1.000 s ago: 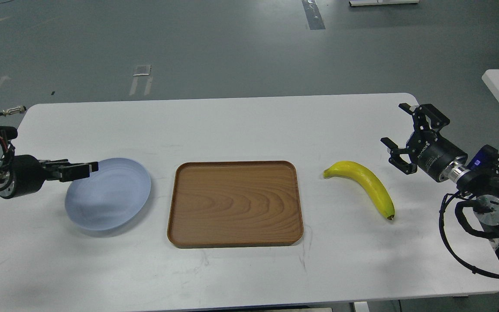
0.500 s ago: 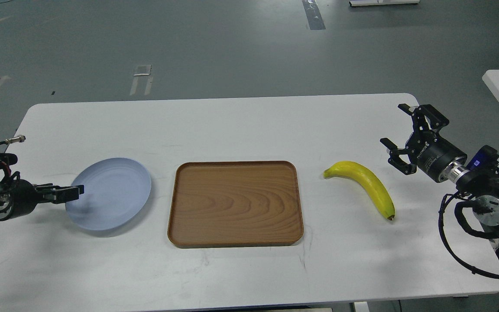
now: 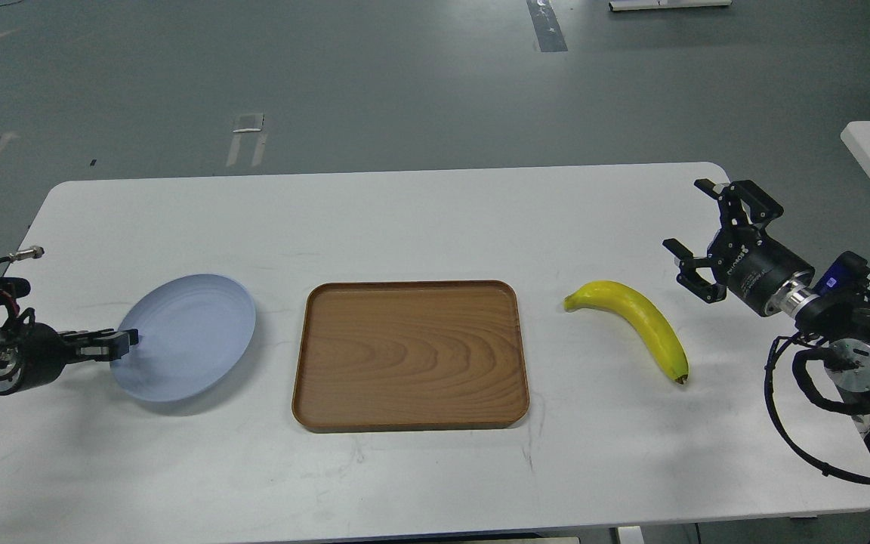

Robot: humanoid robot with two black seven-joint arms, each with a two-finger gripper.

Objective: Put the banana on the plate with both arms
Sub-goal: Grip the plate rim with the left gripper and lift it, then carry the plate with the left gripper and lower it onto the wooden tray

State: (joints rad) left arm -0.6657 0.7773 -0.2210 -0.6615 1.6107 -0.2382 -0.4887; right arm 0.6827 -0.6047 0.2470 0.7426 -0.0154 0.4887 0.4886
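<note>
Banana (image 3: 635, 320) lies flat on the white desk (image 3: 420, 219), right of the wooden tray (image 3: 410, 353) and well apart from the plate (image 3: 189, 336), exactly where it was a second ago; nothing has touched it. The change is on the other side: the plate has shifted slightly leftward and its outline now looks narrower, as if its near-left rim were tipped or dragged. The left gripper (image 3: 119, 344) has drawn back toward the left edge and now sits at that rim, touching or pinching it; the fingers are too dark and end-on to tell whether they are pressed together. The right gripper (image 3: 695, 234) hovers just beyond the banana with its fingers spread wide, unmoved over the last second. Judging from this, the plate is being handled first, and the banana pickup has not begun, so most of the task remains.
</note>
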